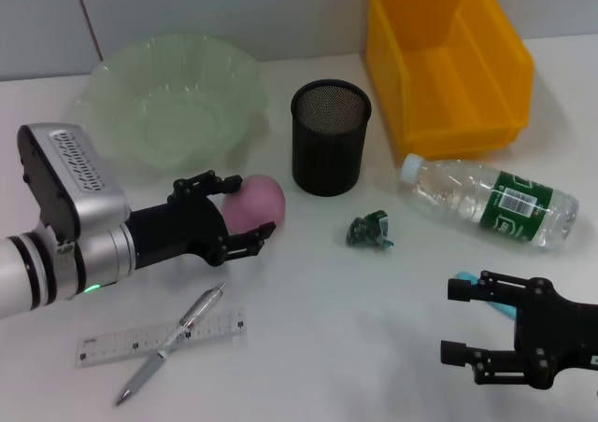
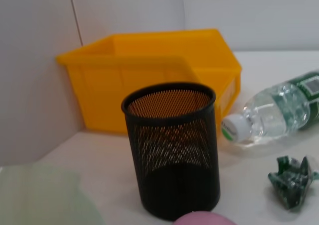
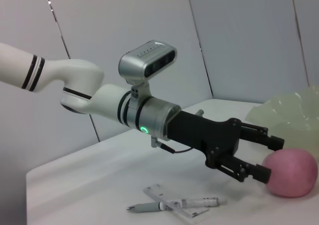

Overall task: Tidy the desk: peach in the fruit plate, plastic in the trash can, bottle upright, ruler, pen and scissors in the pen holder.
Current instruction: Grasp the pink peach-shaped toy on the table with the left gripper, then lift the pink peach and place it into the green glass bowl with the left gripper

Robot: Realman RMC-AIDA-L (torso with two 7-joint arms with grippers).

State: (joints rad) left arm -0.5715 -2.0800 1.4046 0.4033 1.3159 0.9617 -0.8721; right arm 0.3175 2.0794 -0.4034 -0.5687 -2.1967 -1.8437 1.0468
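The pink peach [image 1: 262,204] lies on the table just in front of the pale green fruit plate [image 1: 168,100]. My left gripper [image 1: 245,212] is open, its fingertips reaching either side of the peach [image 3: 291,172]. The black mesh pen holder [image 1: 330,137] stands mid-table. Beside it lies the crumpled green plastic [image 1: 369,231], and the bottle [image 1: 491,201] rests on its side. The yellow trash can [image 1: 444,63] is at the back right. Ruler [image 1: 159,338] and pen [image 1: 173,343] lie crossed near the front left. My right gripper [image 1: 455,321] hangs open over the blue scissors [image 1: 462,278], mostly hidden.
The left wrist view shows the pen holder [image 2: 172,150] close ahead, the trash can [image 2: 159,70] behind it, and the bottle [image 2: 274,113] and plastic [image 2: 291,180] to one side. A wall runs along the table's far edge.
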